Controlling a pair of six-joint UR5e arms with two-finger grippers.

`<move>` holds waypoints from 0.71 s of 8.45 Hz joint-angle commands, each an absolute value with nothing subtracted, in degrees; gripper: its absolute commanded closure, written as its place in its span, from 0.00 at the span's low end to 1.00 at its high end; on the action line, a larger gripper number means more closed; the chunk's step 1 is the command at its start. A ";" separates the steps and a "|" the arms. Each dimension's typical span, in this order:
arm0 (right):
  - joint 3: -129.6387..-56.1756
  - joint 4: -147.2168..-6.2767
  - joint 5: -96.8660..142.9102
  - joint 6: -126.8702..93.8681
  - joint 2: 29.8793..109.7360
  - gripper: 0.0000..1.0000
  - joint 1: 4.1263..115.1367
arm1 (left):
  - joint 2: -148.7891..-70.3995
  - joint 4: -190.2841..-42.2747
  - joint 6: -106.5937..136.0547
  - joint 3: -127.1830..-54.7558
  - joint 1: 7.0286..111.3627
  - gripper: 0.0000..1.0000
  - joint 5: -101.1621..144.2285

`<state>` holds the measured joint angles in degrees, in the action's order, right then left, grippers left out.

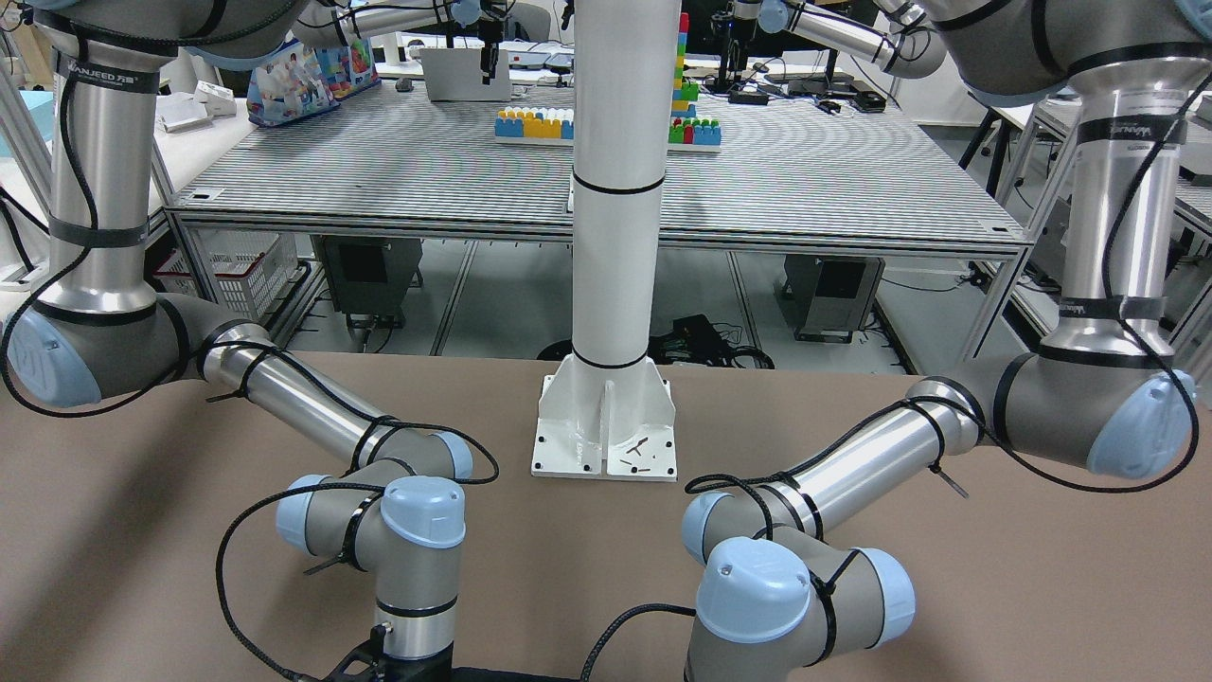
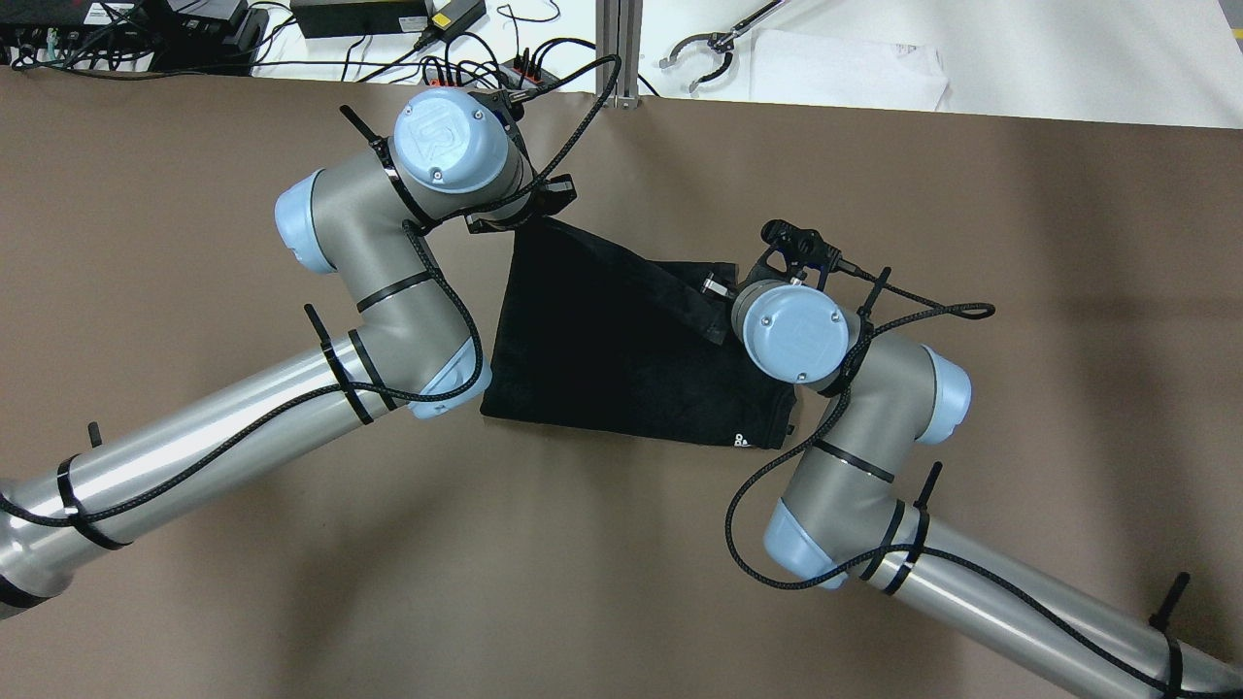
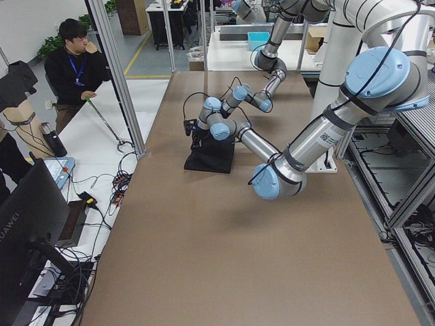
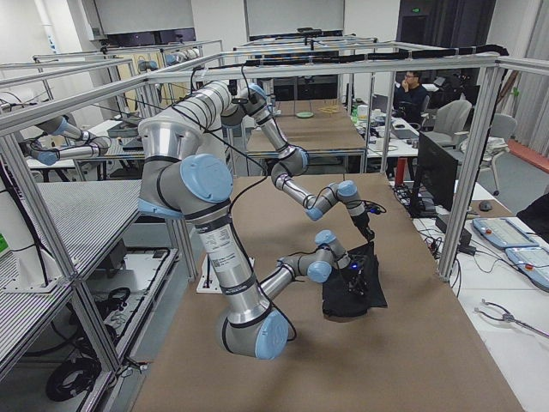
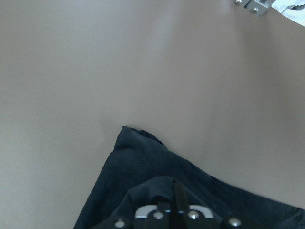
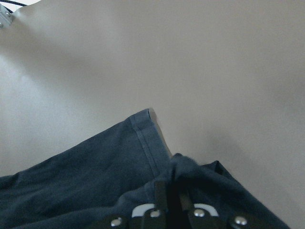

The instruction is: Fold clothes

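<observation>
The clothes, one black garment (image 2: 602, 359), lie mid-table on the brown surface, with the far part lifted and pulled taut between both grippers. My left gripper (image 2: 520, 221) is shut on the far-left corner; in the left wrist view its fingertips (image 5: 177, 202) pinch dark fabric (image 5: 143, 162). My right gripper (image 2: 723, 296) is shut on the far-right edge; in the right wrist view its tips (image 6: 169, 193) clamp a bunched fold beside a hemmed corner (image 6: 143, 138). The near edge lies flat on the table. The garment (image 3: 211, 159) also shows in the side views (image 4: 352, 296).
The white pillar's base plate (image 1: 606, 426) stands at the robot's side of the table. Cables and power bricks (image 2: 388, 19) line the far edge, with a grabber tool (image 2: 704, 49) on the white bench beyond. A person (image 3: 75, 68) sits past that edge.
</observation>
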<state>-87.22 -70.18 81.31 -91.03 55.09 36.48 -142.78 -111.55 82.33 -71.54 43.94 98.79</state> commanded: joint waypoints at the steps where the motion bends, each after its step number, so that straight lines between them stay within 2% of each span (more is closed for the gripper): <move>1: -86.31 -69.52 92.94 -80.97 53.62 0.06 44.61 | -143.09 -112.68 76.47 -72.59 47.61 0.00 102.36; 4: -86.48 -70.92 103.59 -68.87 55.18 0.06 52.36 | -142.04 -112.59 68.60 -72.60 55.79 0.00 114.42; 6: -86.57 -72.07 107.04 -55.36 60.26 0.05 56.41 | -136.70 -112.76 59.81 -72.86 60.09 0.00 114.52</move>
<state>-86.48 -71.14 103.37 -67.53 55.93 52.53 -141.14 -112.62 67.89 -72.59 55.89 113.40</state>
